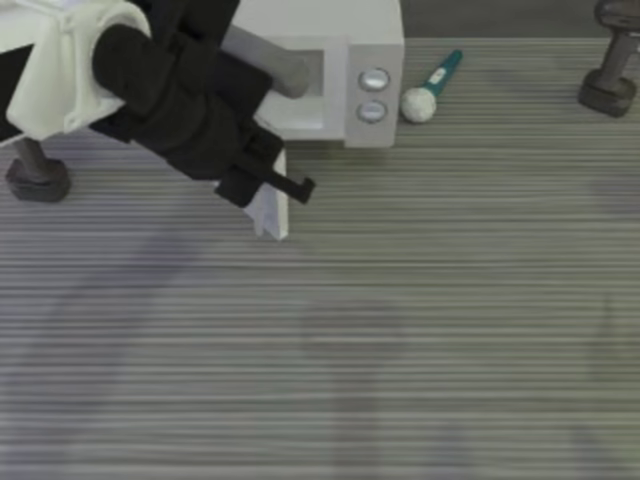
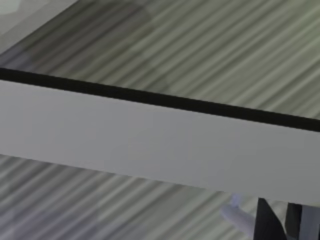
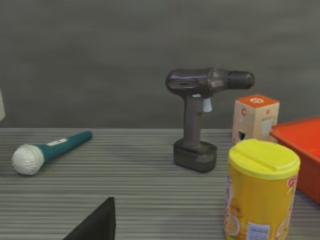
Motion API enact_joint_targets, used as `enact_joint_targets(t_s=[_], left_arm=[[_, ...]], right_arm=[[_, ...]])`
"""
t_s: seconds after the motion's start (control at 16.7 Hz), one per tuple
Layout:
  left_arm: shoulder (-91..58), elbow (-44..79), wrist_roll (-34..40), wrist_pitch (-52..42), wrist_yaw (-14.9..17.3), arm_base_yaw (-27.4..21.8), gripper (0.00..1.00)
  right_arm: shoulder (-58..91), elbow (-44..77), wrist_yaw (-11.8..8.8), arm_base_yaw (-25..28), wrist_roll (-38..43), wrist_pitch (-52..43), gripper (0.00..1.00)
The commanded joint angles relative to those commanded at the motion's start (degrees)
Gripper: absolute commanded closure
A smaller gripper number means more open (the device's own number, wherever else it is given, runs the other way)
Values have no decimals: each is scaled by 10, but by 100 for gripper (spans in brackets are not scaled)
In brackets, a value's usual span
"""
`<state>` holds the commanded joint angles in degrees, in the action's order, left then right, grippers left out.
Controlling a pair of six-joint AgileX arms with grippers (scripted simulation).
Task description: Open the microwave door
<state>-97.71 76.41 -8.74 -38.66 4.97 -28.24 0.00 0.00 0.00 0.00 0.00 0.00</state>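
Observation:
The white microwave point(image 1: 372, 30) stands at the table's back middle, its two grey knobs point(image 1: 373, 95) facing front. The microwave door point(image 1: 272, 215) is swung wide open and sticks out toward the front, seen edge-on, with the cavity point(image 1: 305, 85) exposed. My left gripper point(image 1: 272, 186) reaches over from the left and is at the handle on the door's outer face; part of its black body point(image 1: 300, 187) shows on the door's right side. In the left wrist view the door point(image 2: 150, 140) fills the middle as a white band, with a dark finger point(image 2: 267, 225) beside a pale handle point(image 2: 235, 214). My right arm is out of the top view.
A teal microphone point(image 1: 430, 88) lies right of the microwave. A dark drill point(image 1: 610, 70) stands at the back right, and another dark tool point(image 1: 35, 175) at the left. The right wrist view also shows a yellow canister point(image 3: 260, 192), an orange-white box point(image 3: 255, 117) and a red tray point(image 3: 300, 145).

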Motion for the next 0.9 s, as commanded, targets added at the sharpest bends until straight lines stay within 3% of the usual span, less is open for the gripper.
enact_joint_targets(t_s=[0.6,0.9], left_arm=[[0,0,0,0,0,0,100],[7,-7,-23,-1,15,7,100]], right_arm=[[0,0,0,0,0,0,0],[0,0,0,0,0,0,0]])
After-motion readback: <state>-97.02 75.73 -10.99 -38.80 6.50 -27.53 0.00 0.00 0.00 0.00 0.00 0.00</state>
